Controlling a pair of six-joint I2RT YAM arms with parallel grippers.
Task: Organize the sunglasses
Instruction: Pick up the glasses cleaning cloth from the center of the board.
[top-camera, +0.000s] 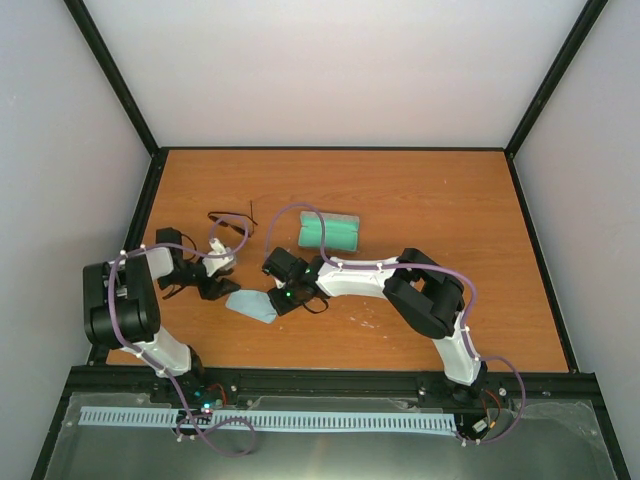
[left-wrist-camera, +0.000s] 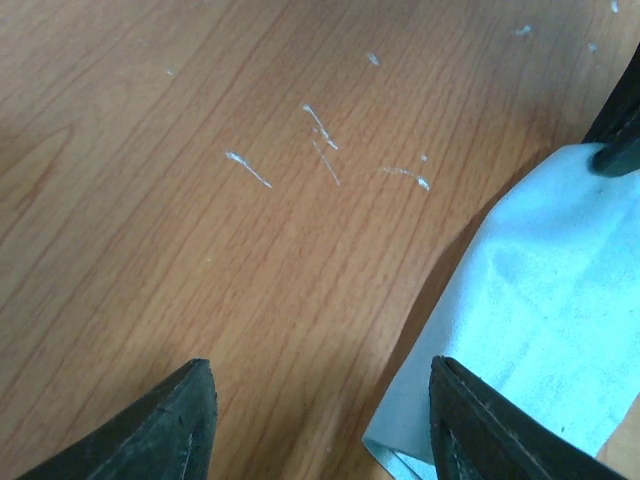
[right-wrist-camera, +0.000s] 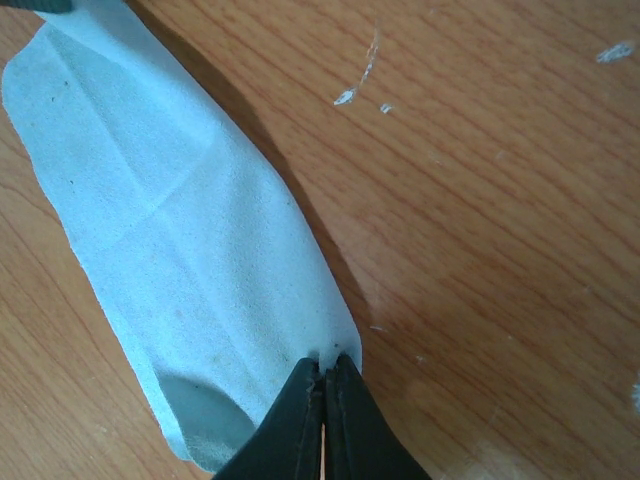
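Early — sunglasses (top-camera: 230, 217) lie left of centre, outside the open case (top-camera: 330, 233); right hand (right-wrist-camera: 325, 365) pinches the cloth (right-wrist-camera: 170, 230), left hand (left-wrist-camera: 322, 365) spread.

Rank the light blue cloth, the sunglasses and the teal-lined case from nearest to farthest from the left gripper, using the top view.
1. The light blue cloth: right beside the left gripper, just to its right.
2. The sunglasses: farther back, almost straight behind the gripper.
3. The teal-lined case: farther back and well off to the right.
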